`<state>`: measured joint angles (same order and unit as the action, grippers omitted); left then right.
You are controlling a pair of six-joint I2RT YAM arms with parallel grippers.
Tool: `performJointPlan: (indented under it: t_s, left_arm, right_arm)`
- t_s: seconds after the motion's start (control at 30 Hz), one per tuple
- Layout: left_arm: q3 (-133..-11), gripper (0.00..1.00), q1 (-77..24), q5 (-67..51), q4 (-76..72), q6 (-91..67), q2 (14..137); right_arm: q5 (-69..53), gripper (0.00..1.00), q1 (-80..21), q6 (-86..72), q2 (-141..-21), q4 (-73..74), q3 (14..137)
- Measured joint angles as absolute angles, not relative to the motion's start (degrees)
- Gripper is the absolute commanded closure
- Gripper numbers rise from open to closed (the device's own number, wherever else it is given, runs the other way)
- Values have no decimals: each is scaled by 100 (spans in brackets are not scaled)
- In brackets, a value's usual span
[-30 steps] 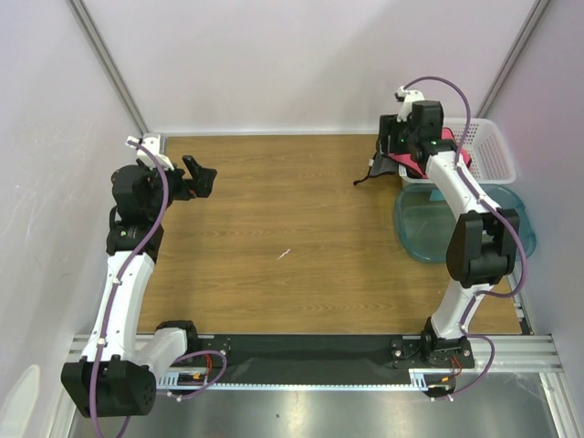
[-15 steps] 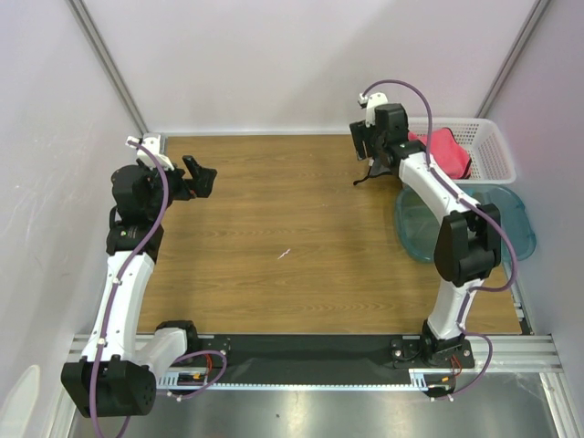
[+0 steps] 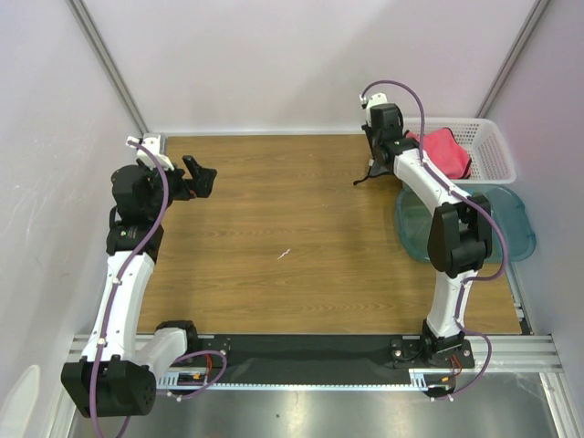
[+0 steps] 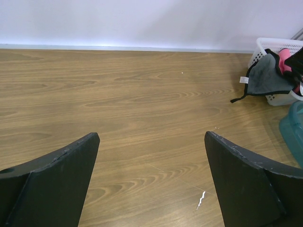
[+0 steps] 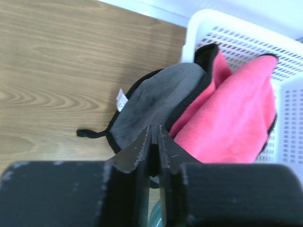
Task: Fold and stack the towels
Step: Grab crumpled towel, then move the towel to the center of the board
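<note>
Right tool (image 5: 154, 135) narrow, a slit, above plush pink, grey-backed towel (image 5: 227, 127); left tool (image 4: 151, 136) wide.

Left arm is folded at the left side, elbow bent, forearm turned inward over the table (image 3: 274, 219). Left tool (image 3: 199, 175) is held clear of the surface and aimed toward the far right corner. Its jaws are spread wide, and in the wrist view both fingers (image 4: 57, 175) are seen at the lower corners with nothing gripped between them. Right arm is stretched far toward the back right, forearm extended away from the base, wrist tipped downward. Right tool (image 3: 375, 162) is drawn almost together, only a thin slit left. Its tips are pinched on the dark edge of a towel (image 5: 156, 99).
</note>
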<state>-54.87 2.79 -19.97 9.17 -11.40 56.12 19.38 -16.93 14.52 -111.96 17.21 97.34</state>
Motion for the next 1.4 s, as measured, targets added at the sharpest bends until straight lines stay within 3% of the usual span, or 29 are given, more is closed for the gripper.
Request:
performJointPlan:
  t_s: [0.1,0.57,1.03,1.4]
  left_arm:
    - [-5487,0,279,-1999,917,-1140,5612]
    - [-5487,0,279,-2064,917,-1140,5612]
    - [-5487,0,279,-2150,917,-1140,5612]
    - [-5487,0,279,-2187,915,-1144,5612]
  right_arm:
    - [2091,100,-1693,1470,-11196,1682,9762]
    - [2945,100,-1433,1796,-11190,1638,10836]
    - [3448,100,-1055,2803,-10991,674,11869]
    - [2939,100,-2012,3068,-10816,886,13078]
